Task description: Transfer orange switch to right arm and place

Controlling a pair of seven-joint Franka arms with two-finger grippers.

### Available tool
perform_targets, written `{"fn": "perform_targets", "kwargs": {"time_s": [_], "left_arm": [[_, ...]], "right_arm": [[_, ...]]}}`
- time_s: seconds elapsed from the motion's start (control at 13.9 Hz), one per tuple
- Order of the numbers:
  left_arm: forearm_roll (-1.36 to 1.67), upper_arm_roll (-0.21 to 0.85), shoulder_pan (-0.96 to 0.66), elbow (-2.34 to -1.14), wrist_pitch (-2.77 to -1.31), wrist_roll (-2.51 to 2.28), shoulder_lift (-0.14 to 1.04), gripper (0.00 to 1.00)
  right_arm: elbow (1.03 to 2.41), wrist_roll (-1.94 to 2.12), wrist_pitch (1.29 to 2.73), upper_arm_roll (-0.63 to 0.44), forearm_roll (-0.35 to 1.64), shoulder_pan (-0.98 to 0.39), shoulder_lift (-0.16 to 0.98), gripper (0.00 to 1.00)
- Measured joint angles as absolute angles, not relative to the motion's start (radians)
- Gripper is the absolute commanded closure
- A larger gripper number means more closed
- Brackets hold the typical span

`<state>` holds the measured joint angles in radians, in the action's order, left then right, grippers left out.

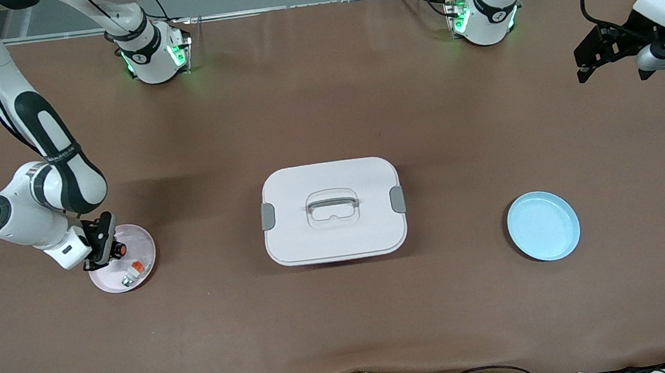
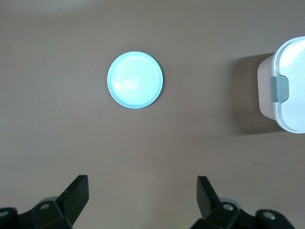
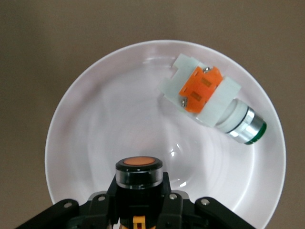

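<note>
Two plates, one pink (image 1: 144, 246) and one blue (image 1: 544, 226), one lidded box (image 1: 333, 211), two switches (image 1: 120, 249) (image 1: 132, 274).

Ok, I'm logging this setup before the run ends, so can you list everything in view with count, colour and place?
orange switch: one, black with an orange button end, held over the pink plate.
pink plate: one, pale pink, toward the right arm's end of the table.
white-grey piece: one, orange middle, lying in the pink plate.
lidded box: one, white with grey latches, mid-table.
blue plate: one, light blue, toward the left arm's end.
table: one, brown.
right gripper: shut on the orange switch.
left gripper: open, waiting high over the table's end.
</note>
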<state>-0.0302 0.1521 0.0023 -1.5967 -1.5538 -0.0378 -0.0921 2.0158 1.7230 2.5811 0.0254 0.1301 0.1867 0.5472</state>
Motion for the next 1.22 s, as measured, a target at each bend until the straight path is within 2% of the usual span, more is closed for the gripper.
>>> {"fn": "perform_targets", "kwargs": {"time_s": [0.07, 0.14, 0.58, 1.22], "left_arm": [[-0.03, 0.153, 0.002, -1.597, -1.554, -0.038, -0.092, 0.0], [-0.03, 0.156, 0.002, -1.597, -1.554, -0.038, -0.092, 0.0], [-0.029, 0.167, 0.002, -1.597, -1.554, -0.042, -0.092, 0.0], [-0.029, 0.167, 0.005, -1.597, -1.553, -0.042, -0.092, 0.0]], "right_arm": [[2.016, 1.723, 2.581, 0.028, 0.131, 0.187, 0.547, 0.35], [2.016, 1.721, 2.581, 0.029, 0.139, 0.187, 0.548, 0.0], [2.012, 1.721, 2.569, 0.029, 0.178, 0.187, 0.554, 0.0], [1.785, 1.592, 2.109, 0.021, 0.178, 0.188, 0.455, 0.0]]}}
